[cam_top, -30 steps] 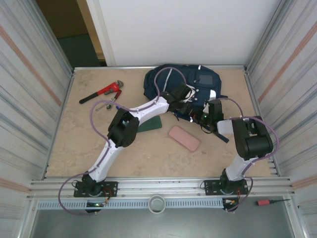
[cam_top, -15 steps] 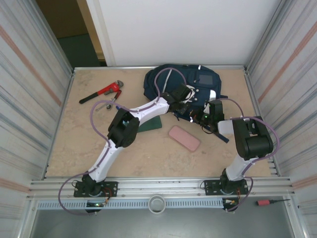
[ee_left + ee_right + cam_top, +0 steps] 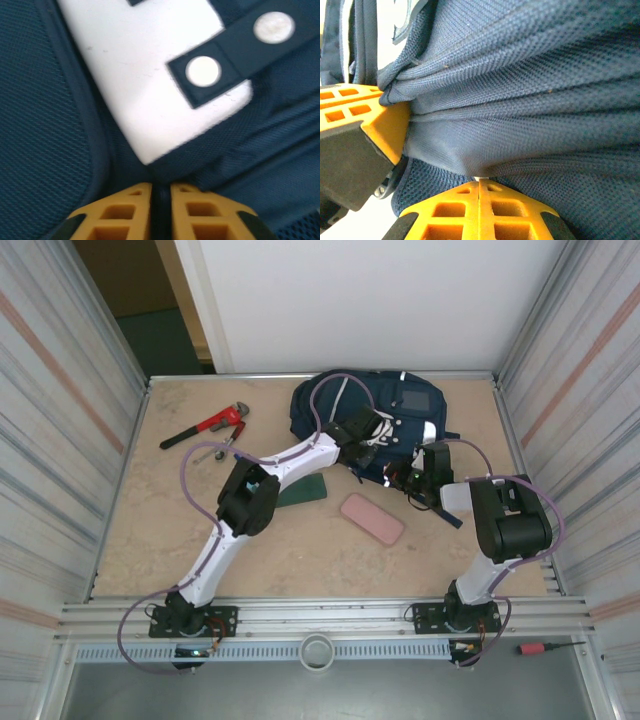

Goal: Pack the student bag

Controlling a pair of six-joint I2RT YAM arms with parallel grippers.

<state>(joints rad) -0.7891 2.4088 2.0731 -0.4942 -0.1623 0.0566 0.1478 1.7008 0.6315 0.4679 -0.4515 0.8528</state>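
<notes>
The student bag (image 3: 345, 400), navy blue with white patches, lies at the back of the table. My left gripper (image 3: 378, 442) rests on its front face. In the left wrist view the gripper (image 3: 160, 200) is shut on a dark fold of the bag's fabric (image 3: 60, 115), just below a white patch (image 3: 145, 75) crossed by a snap strap (image 3: 235, 45). My right gripper (image 3: 402, 478) sits at the bag's near right edge. Its yellow fingers (image 3: 479, 192) are shut, pinching puckered bag fabric (image 3: 530, 110). The left gripper's fingers (image 3: 350, 105) show beside it.
A pink case (image 3: 372, 519) lies in front of the bag, with a dark green notebook (image 3: 305, 490) partly under the left arm. A red wrench (image 3: 205, 426) is at the back left. A red screwdriver (image 3: 545, 647) lies off the table at the front right.
The left gripper's jaws have closed on the bag's fabric, and its wrist shifted slightly. The right arm has not moved.
</notes>
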